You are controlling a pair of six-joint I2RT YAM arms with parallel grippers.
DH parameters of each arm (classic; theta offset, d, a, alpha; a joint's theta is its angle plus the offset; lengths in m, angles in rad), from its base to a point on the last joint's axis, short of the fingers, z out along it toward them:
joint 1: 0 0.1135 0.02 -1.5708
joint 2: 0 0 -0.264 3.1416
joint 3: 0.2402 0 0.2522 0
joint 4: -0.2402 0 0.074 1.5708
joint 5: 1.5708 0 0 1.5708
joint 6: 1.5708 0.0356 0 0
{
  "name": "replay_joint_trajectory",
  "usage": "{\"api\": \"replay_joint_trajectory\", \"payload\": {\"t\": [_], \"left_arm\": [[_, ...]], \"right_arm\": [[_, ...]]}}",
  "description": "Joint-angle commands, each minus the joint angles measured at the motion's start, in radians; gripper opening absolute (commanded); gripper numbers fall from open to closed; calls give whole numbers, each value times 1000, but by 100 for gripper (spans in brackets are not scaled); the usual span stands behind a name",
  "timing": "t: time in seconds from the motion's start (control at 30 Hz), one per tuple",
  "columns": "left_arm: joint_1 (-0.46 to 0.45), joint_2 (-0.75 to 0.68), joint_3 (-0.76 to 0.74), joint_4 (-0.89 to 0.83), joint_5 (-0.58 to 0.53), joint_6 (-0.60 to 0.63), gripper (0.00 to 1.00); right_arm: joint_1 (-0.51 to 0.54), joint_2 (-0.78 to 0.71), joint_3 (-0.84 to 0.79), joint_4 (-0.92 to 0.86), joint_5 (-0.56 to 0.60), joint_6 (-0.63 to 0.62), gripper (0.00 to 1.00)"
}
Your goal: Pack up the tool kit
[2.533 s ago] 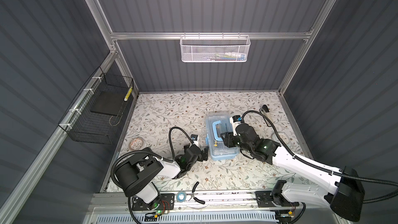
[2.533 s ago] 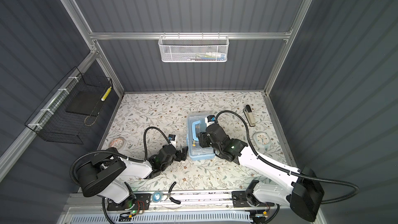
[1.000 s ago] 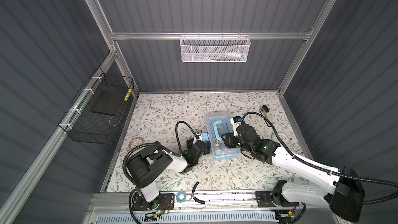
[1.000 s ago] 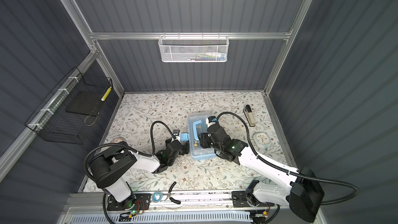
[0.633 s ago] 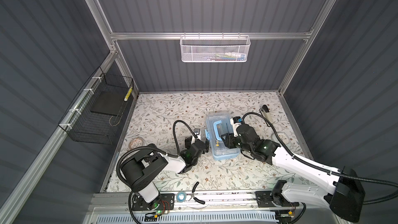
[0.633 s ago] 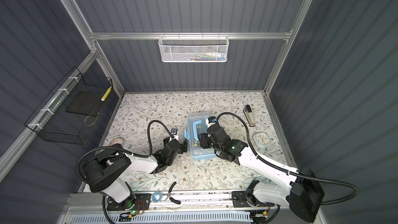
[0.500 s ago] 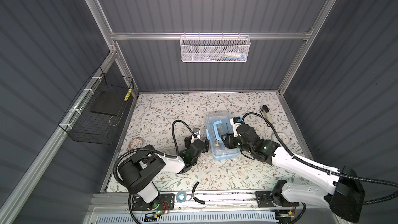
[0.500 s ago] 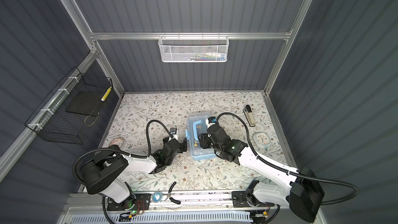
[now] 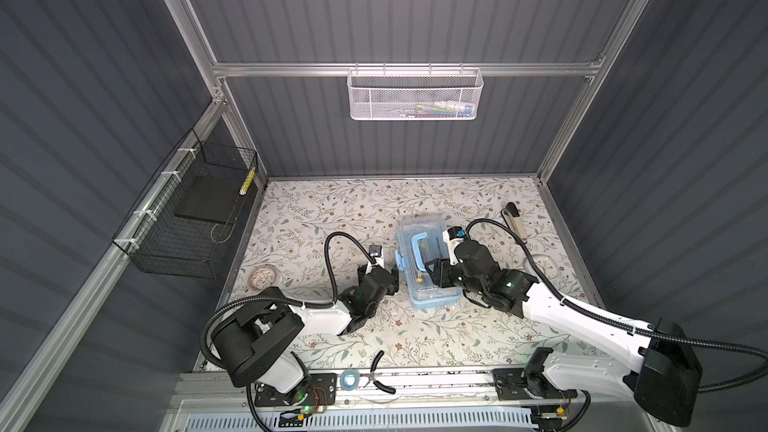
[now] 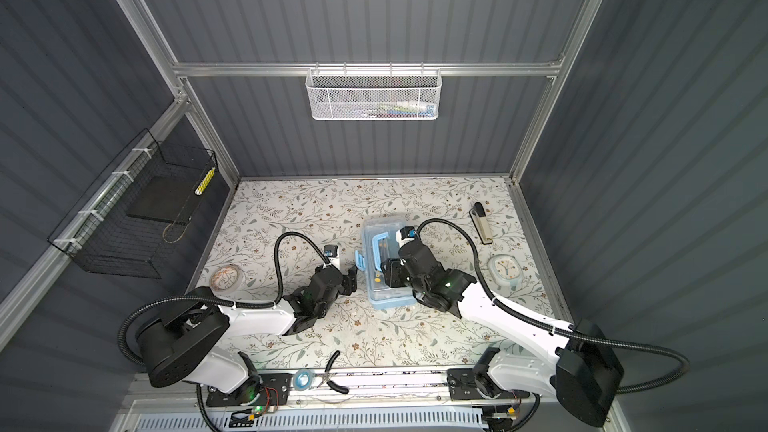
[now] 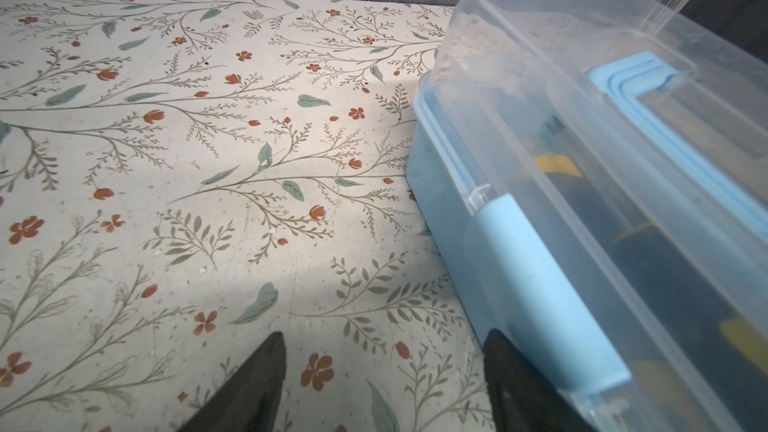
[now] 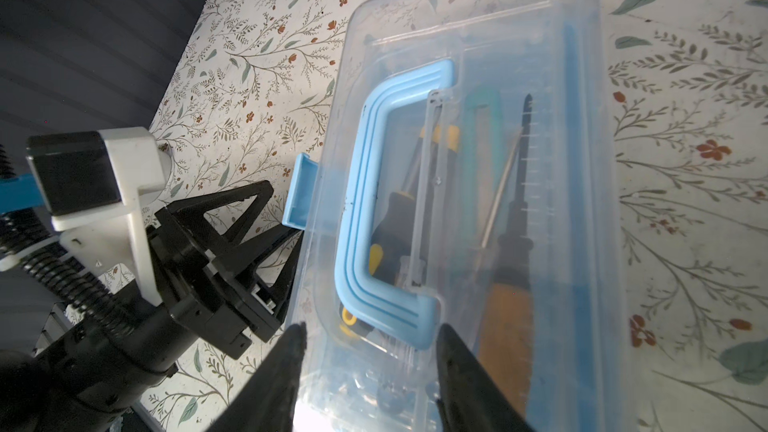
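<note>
Toolbox (image 9: pixel 430 297) (one) has left hand (image 11: pixel 382 347) beside, right hand (image 12: pixel 370 334) above, both spread, empty.

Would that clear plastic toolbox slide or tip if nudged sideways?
Probably slides: the toolbox sits low and flat on the table. Its smooth hard plastic looks slippery to grip. The tools inside likely add weight and may rattle.

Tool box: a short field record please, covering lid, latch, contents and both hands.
tool box: clear lid down, blue handle folded flat
latch: stands out from the side, looks unclipped
contents: screwdrivers visible through the lid
left hand: open, low beside the latch
right hand: open, over the lid by the handle's end
</note>
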Motion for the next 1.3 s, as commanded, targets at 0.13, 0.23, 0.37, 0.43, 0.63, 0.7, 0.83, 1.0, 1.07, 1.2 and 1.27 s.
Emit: {"api": "replay_joint_trajectory", "payload": {"t": [0.13, 0.23, 0.37, 0.43, 0.63, 0.7, 0.83, 1.0, 1.07, 1.2, 1.27], "left_arm": [[12, -68, -4, 15, 63, -28, 73], [21, -77, 1, 14, 92, -33, 72], [28, -72, 3, 30, 115, -40, 71], [31, -71, 3, 35, 124, -47, 70], [36, -73, 7, 43, 150, -60, 69], [35, -74, 5, 51, 148, -64, 69], [37, -64, 19, 36, 144, -60, 68], [36, -56, 20, 50, 141, -66, 68], [37, -52, 25, 51, 137, -65, 67], [37, -49, 32, 53, 136, -67, 67], [37, -48, 39, 54, 140, -70, 67]], "right_arm": [[-2, -1, -18, 13, -10, 13, 52], [-2, -1, -22, 14, -10, 15, 52], [-2, 2, -22, 19, -14, 16, 52], [-1, 2, -23, 19, -15, 17, 52], [-1, 3, -27, 19, -11, 16, 52], [-1, 3, -28, 22, -9, 19, 52], [-1, 3, -32, 22, -9, 22, 52], [-3, 5, -33, 22, -3, 22, 52], [-2, 6, -33, 22, 0, 22, 52], [-2, 11, -33, 22, -1, 23, 52], [-3, 14, -32, 22, -1, 23, 52]]}}
